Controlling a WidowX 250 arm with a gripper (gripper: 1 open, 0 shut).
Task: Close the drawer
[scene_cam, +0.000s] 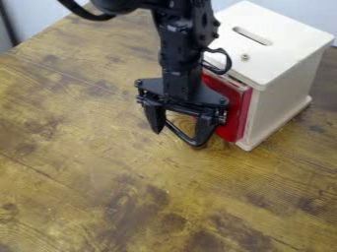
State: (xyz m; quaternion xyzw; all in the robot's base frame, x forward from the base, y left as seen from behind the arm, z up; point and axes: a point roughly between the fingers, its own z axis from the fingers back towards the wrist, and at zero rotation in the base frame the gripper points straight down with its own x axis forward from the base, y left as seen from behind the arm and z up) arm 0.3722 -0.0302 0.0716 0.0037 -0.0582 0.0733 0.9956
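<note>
The red drawer (pixel 232 110) sticks out a little from the front of the pale wooden cabinet (pixel 277 69), its black wire loop handle (pixel 198 138) hanging down toward the table. My black gripper (pixel 182 125) points downward right in front of the drawer face, open, one fingertip (pixel 154 125) to the left and the other close to the handle loop. Nothing sits between the fingers. The arm hides part of the drawer's front and upper edge.
The cabinet, with a slot (pixel 254 37) on top, stands at the back right of the worn wooden table (pixel 93 177). A pale wall (pixel 27 15) shows beyond the table's far left edge.
</note>
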